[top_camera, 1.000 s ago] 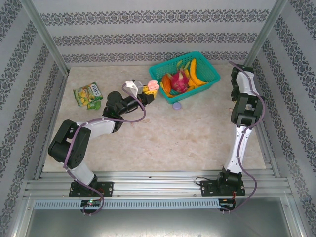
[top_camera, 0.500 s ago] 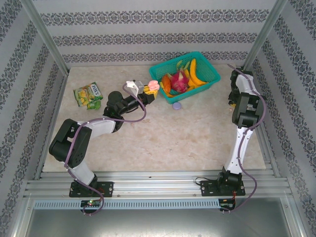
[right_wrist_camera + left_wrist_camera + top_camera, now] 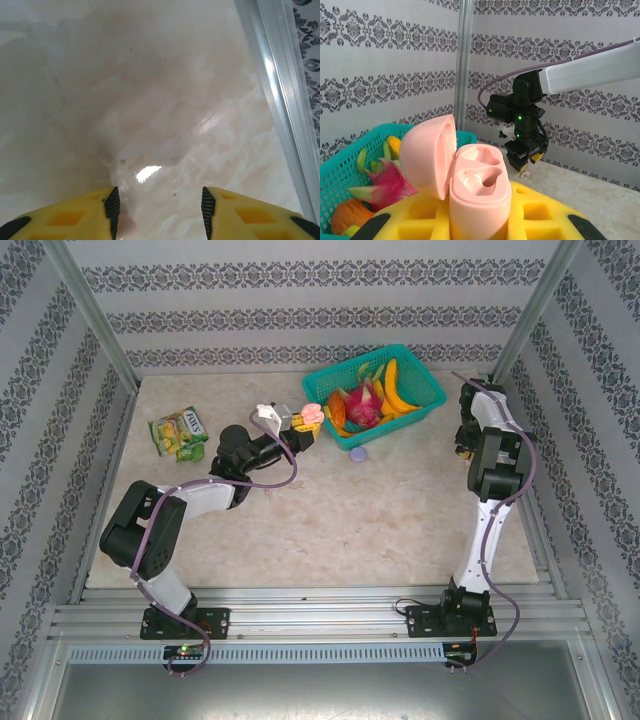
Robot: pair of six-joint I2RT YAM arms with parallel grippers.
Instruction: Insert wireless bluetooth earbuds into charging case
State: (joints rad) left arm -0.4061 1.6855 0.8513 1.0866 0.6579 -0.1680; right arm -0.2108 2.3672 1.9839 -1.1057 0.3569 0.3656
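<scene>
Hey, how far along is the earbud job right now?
Done: the pink case is open, clamped in the left gripper. In hand: nothing seated yet; both sockets look empty. The right gripper is open over the table at the far right. Left: filling both sockets.

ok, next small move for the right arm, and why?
Probably line the right gripper up to pick up an earbud for the pink charging case, which the left gripper holds open with both sockets empty. A small pink piece, likely an earbud, lies on the table by the open right jaws.
</scene>
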